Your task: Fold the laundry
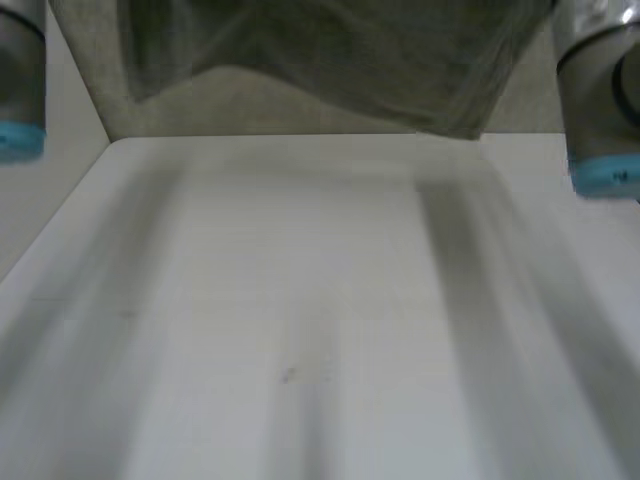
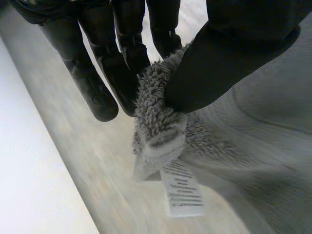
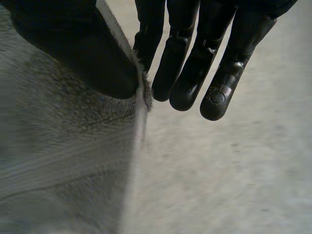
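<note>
The left arm (image 1: 18, 70) and right arm (image 1: 598, 95) are grey cylinders with light-blue caps. The left hand (image 2: 234, 53) and right hand (image 3: 73, 53) are matte black, with segmented, round-tipped fingers (image 3: 217, 97).

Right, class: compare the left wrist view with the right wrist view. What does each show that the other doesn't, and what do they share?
Left wrist view: the left hand pinches a corner of the grey towel between thumb and fingers, and a white care label hangs from that corner. Right wrist view: the right hand pinches the towel's hemmed edge against its fingers. Shared: the same grey towel, held in a thumb-and-finger pinch with the other fingers straight.
</note>
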Robot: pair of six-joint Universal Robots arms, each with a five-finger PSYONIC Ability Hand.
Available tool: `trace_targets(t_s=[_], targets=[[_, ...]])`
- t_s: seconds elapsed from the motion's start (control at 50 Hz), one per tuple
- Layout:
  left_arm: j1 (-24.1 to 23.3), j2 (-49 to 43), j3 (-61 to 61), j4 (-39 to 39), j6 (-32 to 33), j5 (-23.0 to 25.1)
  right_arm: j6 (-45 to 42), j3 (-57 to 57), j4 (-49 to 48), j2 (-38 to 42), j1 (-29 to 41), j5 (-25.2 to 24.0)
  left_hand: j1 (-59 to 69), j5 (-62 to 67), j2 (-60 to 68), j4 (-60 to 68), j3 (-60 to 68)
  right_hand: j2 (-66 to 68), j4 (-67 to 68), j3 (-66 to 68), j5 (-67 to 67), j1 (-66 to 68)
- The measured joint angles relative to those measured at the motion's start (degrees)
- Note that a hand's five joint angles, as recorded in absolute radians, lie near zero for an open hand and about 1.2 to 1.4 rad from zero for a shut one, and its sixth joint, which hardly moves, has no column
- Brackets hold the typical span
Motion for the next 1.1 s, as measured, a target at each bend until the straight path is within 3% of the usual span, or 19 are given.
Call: trace_targets(t_s=[0.18, 0.38, 0.52, 0.56, 0.62, 0.66, 0.74, 0.78, 0.94, 1.1], targets=[[1.98, 1.95, -28.48, 0.74, 0.16, 3.38, 0.0, 15.3, 9.53, 0.5, -0.82, -10.36, 0.0, 0.01, 0.0, 0.01, 0.0, 0.0, 0.0, 0.0, 0.07, 0.14], [2.91, -3.19, -48.3, 10.36, 2.86, 6.98, 1.18, 24.67, 16.04, 11.27, -2.28, -12.04, 0.0, 0.02, 0.0, 0.01, 0.0, 0.0, 0.0, 0.0, 0.08, 0.18], [3.42, -3.51, -50.41, 11.15, 6.84, 7.23, 7.49, 25.89, 16.21, 15.32, -4.08, -11.66, 0.0, 0.02, 0.0, 0.0, 0.0, 0.0, 0.0, 0.0, 0.08, 0.18], [4.02, -2.16, -50.65, 10.78, 8.06, 7.2, 14.75, 26.25, 15.95, 15.56, -5.45, -11.43, 0.0, 0.02, 0.0, 0.0, 0.0, 0.0, 0.0, 0.0, 0.09, 0.18], [4.18, -1.73, -50.7, 10.69, 8.27, 7.2, 16.46, 26.33, 15.87, 15.49, -5.76, -11.4, 0.0, 0.02, 0.0, 0.0, 0.0, 0.0, 0.0, 0.0, 0.09, 0.18], [4.75, 0.13, -51.01, 10.36, 8.7, 7.16, 23.49, 26.88, 15.49, 14.84, -7.25, -11.16, 0.0, 0.02, 0.0, 0.01, 0.0, -0.05, -0.05, -0.05, 0.09, 0.18], [5.06, 1.79, -51.3, 10.19, 8.64, 7.03, 29.51, 27.99, 14.61, 13.6, -8.87, -10.34, 0.0, 0.02, 0.0, 0.01, 0.0, -3.2, -3.71, -3.57, -2.28, -1.32], [5.07, 2.25, -51.43, 10.13, 8.5, 7.0, 31.03, 28.91, 13.55, 12.7, -9.38, -9.53, 0.0, 0.02, 0.0, 0.0, 0.0, -11.29, -12.08, -11.78, -9.52, -6.53], [5.16, 2.46, -51.87, 10.12, 8.28, 6.94, 31.11, 31.65, 9.16, 11.49, -9.6, -7.06, 0.0, 0.02, 0.0, 0.0, 0.0, -22.43, -23.29, -22.82, -20.94, -15.37], [5.5, 2.36, -51.96, 10.13, 8.28, 6.94, 30.9, 32.18, 8.11, 12.66, -10.02, -6.68, 0.0, 0.02, 0.0, 0.01, 0.0, -24.4, -25.73, -25.02, -23.93, -17.11]])
